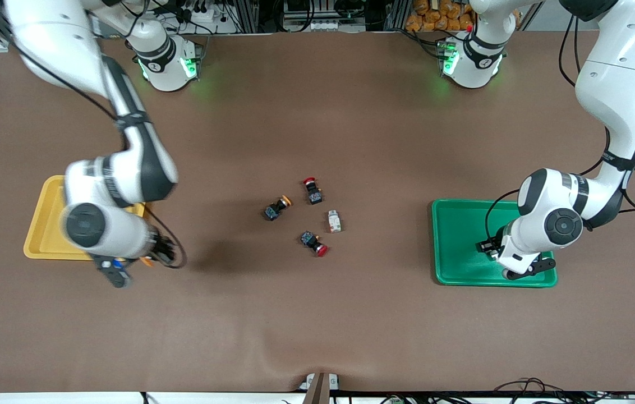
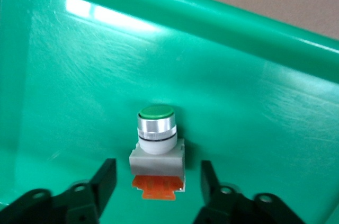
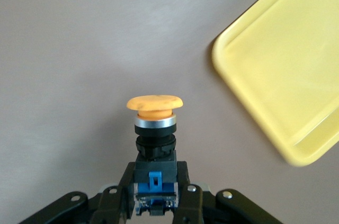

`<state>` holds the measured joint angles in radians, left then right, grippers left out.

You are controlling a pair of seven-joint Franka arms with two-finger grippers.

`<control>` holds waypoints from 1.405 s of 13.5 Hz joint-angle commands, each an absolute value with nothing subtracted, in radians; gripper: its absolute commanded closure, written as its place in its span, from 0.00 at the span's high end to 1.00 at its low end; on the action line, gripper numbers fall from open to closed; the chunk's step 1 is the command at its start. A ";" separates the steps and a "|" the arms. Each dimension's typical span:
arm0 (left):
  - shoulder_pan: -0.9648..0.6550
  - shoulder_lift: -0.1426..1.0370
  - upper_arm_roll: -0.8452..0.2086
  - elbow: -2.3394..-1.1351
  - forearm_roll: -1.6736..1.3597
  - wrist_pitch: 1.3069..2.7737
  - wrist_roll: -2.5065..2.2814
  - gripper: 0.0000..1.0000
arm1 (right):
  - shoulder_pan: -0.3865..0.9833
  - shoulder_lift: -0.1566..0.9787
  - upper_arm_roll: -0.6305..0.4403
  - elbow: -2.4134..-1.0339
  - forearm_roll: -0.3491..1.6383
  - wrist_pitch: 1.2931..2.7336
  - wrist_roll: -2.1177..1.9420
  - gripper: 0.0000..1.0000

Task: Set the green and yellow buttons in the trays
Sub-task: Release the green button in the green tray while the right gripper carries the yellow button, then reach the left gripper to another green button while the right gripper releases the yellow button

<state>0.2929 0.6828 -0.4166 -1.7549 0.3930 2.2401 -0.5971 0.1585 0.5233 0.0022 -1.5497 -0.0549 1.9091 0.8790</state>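
**Kid:** How much of the job is done?

**Helper:** One green-capped button (image 2: 157,144) sits in the green tray (image 1: 452,241). The left gripper (image 2: 158,181) is low over that tray with its jaws spread, one on each side of the button and not touching it. So I think that one is dropped off.

**Kid:** And the yellow ones?

**Helper:** The right gripper (image 3: 154,195) has its jaws pinching the blue-black body of a yellow-capped button (image 3: 154,128). It is over the brown table (image 1: 317,336), just beside the yellow tray (image 1: 42,235), not over it yet.

**Kid:** What is left?

**Helper:** In the middle of the table lie another yellow-capped button (image 1: 277,207) and a white button (image 1: 334,221). Only the yellow-capped one needs a tray. Two red-capped buttons (image 1: 313,191) lie near them, and I think they stay.

**Kid:** Anything you can't see?

**Helper:** The right arm covers part of the yellow tray, so I cannot tell if something lies there. The left arm hides part of the green tray too.
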 commanded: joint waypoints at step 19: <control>-0.017 0.660 -0.543 -1.626 0.397 2.233 -1.023 1.00 | 0.067 0.385 0.041 -1.680 0.118 1.810 0.486 1.00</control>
<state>0.0220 0.6252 -0.5476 -1.6740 0.3929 2.2411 -0.9772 0.0277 0.3708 0.0521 -1.7150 0.0706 1.8170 0.3890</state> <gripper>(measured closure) 0.000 0.000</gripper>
